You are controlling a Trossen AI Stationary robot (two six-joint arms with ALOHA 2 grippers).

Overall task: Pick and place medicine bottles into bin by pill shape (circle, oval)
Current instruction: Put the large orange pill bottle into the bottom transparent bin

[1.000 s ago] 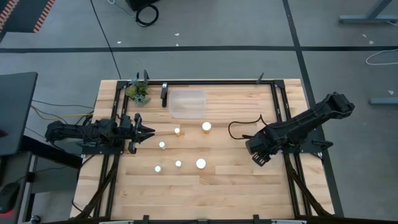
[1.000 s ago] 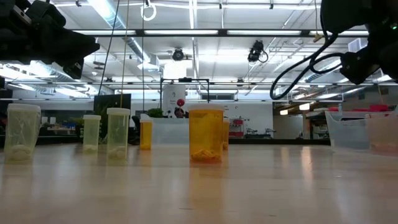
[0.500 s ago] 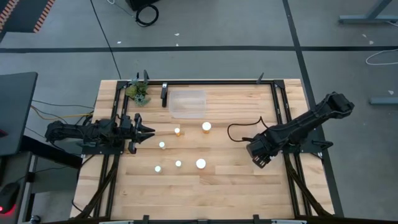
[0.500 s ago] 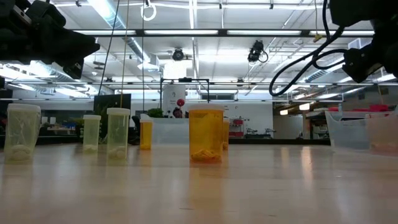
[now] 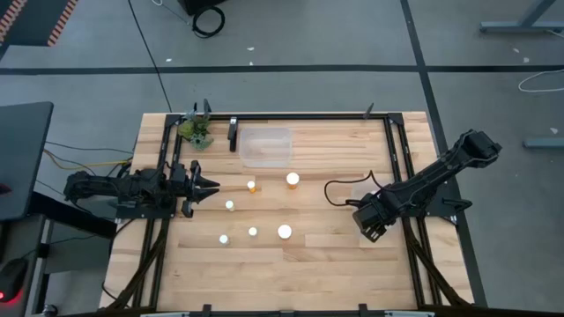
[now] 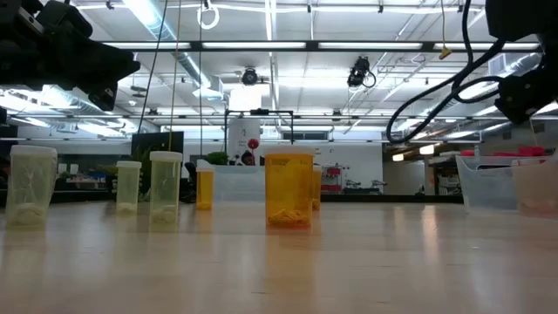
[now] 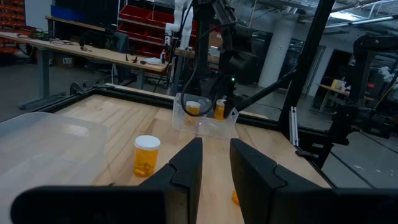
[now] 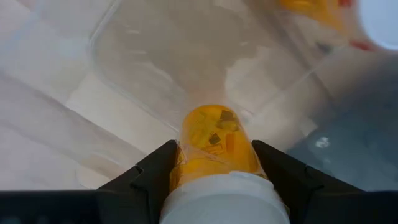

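Amber medicine bottle [image 8: 216, 146], white-capped, clamped between the fingers of the right end effector [image 5: 372, 224], arm angled low over the desk's [image 5: 326, 255] right side above a clear bin [image 8: 186, 56]. Left end effector [image 5: 204, 186]: fingers slightly parted, empty, at left edge.

Two dark, matte, jointed arms; left arm [image 5: 115, 187] blocky segments; right arm [image 5: 432, 183] trails looping black cable [image 5: 345, 187]; angular dark fingers [image 7: 186, 169].
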